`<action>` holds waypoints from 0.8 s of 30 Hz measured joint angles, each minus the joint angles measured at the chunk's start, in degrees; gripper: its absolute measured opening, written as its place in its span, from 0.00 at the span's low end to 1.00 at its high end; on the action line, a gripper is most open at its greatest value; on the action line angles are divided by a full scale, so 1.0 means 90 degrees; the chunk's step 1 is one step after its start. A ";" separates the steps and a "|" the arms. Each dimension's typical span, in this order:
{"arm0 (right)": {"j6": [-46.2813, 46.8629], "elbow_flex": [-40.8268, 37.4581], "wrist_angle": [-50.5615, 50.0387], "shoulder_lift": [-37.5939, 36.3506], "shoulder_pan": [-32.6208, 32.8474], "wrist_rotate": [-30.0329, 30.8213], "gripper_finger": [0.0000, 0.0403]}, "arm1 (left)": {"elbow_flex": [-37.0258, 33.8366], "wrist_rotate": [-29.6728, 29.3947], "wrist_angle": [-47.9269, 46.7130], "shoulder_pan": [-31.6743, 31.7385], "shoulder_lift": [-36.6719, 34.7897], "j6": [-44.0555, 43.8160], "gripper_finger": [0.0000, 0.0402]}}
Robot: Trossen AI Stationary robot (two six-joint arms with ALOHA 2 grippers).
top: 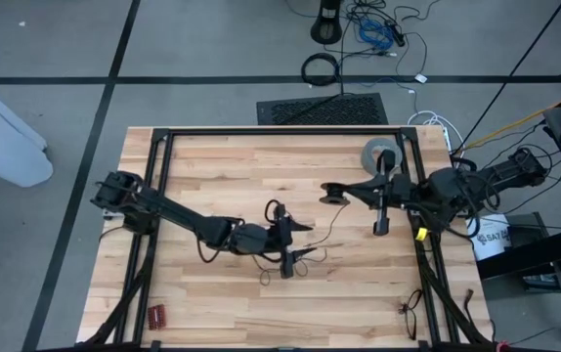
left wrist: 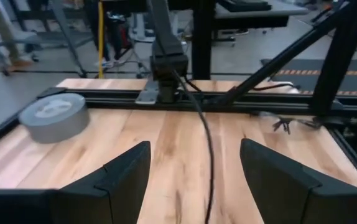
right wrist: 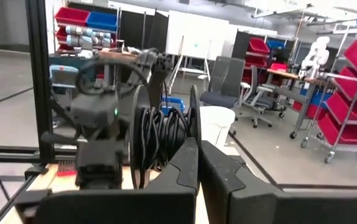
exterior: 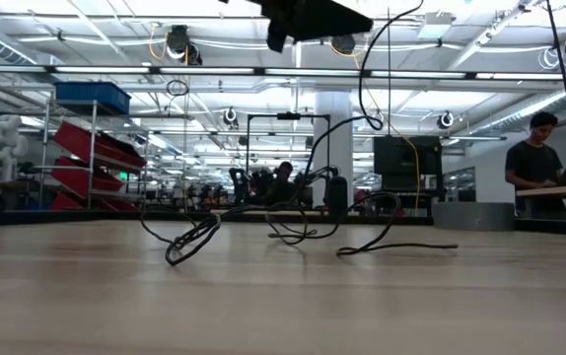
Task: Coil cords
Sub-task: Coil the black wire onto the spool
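- Two arms reach over the bench [top: 212, 303]; the left one is nearer the loose cord [top: 312, 235], which lies mid-bench.
- Cord's long run heads rightward from the left hand [top: 298, 240] toward the right hand [top: 331, 194], passing between the left fingers [left wrist: 125, 177] in the wrist view.
- Left hand is spread wide, gripping nothing, well above the table at mid-bench.
- Right hand is closed, its fingers [right wrist: 194, 165] pressed together beside a spool [right wrist: 160, 140] wound with cord.
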 joint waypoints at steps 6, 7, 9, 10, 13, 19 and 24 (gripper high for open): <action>-0.0282 0.0000 0.0453 0.0000 -0.0062 0.0026 0.00 | 0.0002 0.0612 0.0610 0.0123 0.0435 -0.0167 0.64; -0.0322 0.0000 0.0506 -0.0002 -0.0073 0.0030 0.00 | 0.0002 0.0614 0.0625 0.0132 0.0492 -0.0168 0.64; -0.0384 0.0000 0.0532 -0.0002 -0.0102 0.0028 0.00 | 0.0000 0.0609 0.0620 0.0136 0.0578 -0.0166 0.64; -0.0421 0.0000 0.0512 -0.0002 -0.0102 0.0030 0.00 | 0.0000 0.0563 0.0632 0.0136 0.0602 -0.0161 0.64; -0.0525 0.0000 0.0450 0.0000 -0.0102 0.0031 0.00 | 0.0000 0.0261 0.0601 0.0123 0.0607 -0.0158 0.64; -0.0671 0.0000 0.0583 0.0000 -0.0197 0.0047 0.00 | 0.0000 0.0028 0.0564 0.0146 0.0606 -0.0094 0.64; -0.0431 0.0000 0.0512 0.0074 -0.0269 0.0047 0.00 | 0.0000 -0.0141 0.0553 0.0273 0.0559 0.0162 0.64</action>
